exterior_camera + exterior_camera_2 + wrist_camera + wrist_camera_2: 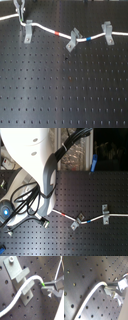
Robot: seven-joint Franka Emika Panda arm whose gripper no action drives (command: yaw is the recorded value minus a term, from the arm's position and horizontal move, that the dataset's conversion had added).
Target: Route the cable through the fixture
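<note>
The end effector (47, 288) pinches the cable (17, 297) at its green band, beside the fixture (28, 31) near the counter's (60, 95) far edge. Light and limp; grip close to the clip.

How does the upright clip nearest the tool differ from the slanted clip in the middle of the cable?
The fixture stands upright; the slanted clip leans. The fixture is beside the tool, which grips the cable at a green band; the slanted clip sits farther along, between a red band and a blue band. Both are grey and forked.
</note>
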